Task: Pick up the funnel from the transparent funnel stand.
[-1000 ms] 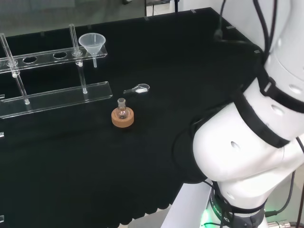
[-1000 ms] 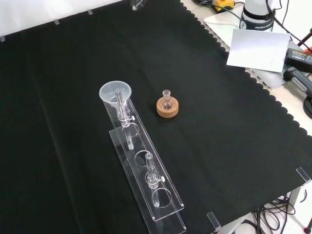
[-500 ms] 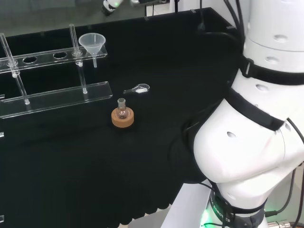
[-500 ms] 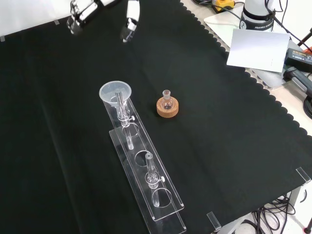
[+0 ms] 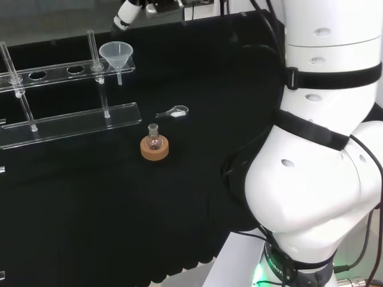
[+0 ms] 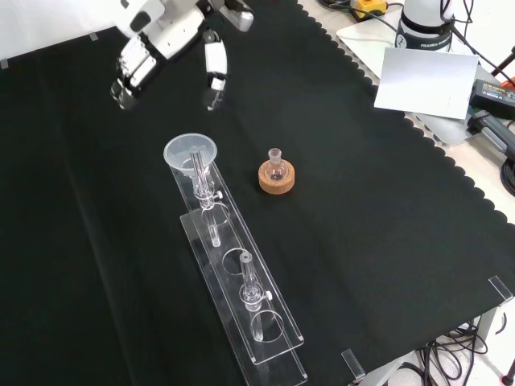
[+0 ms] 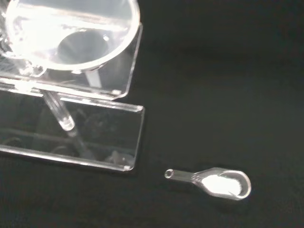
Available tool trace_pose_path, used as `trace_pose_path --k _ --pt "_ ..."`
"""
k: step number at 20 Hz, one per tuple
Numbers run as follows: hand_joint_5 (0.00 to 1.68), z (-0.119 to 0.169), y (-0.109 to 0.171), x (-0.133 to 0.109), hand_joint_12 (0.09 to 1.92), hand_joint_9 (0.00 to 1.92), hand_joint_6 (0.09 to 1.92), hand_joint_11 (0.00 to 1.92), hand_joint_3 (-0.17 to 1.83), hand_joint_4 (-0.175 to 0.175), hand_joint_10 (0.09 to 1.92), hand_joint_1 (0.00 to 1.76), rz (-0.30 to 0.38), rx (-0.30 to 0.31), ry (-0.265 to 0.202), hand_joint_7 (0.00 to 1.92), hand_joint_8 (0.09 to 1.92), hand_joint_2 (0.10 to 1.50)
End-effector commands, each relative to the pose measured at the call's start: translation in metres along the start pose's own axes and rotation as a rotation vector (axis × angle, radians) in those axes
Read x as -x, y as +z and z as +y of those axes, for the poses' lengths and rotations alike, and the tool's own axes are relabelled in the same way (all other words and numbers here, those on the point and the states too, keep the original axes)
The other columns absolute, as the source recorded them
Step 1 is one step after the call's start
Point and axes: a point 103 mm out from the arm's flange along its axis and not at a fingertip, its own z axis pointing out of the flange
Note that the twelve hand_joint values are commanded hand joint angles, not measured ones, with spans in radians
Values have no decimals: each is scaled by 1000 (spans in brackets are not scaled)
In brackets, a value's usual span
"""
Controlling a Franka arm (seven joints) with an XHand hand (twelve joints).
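White arm reared upright at the head view's right, reaching toward the bench's far edge, hand (image 6: 169, 40) hung above the cloth near that edge in the front view, fingers (image 6: 214, 68) straight, spread, pointing down, empty.

Head view: from behind and above the arm's base, over the white links at frame right, toward the funnel stand (image 5: 66, 95) at upper left. Front view: down from a quarter turn to the side, stand (image 6: 233, 281) lower centre. Wrist view: close above the stand's end (image 7: 95, 128). Shared by all: stand and black cloth (image 6: 362, 241).
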Motion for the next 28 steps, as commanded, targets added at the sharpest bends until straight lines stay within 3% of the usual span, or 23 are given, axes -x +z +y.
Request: trace_pose_path --k 1,12,21,28 --pt "22 9 17 -36 1557 86 87 222 419 8 873 571 -32 -68 -23 0 249 662" --pt "26 22 34 -37 1543 91 87 258 419 -8 895 637 -57 -80 28 0 293 650" --pt "25 35 49 -33 1532 41 87 271 430 -12 913 645 -56 -101 39 0 245 647" --pt "36 37 56 -37 1522 66 87 291 445 -18 926 645 -50 -66 30 0 304 642"
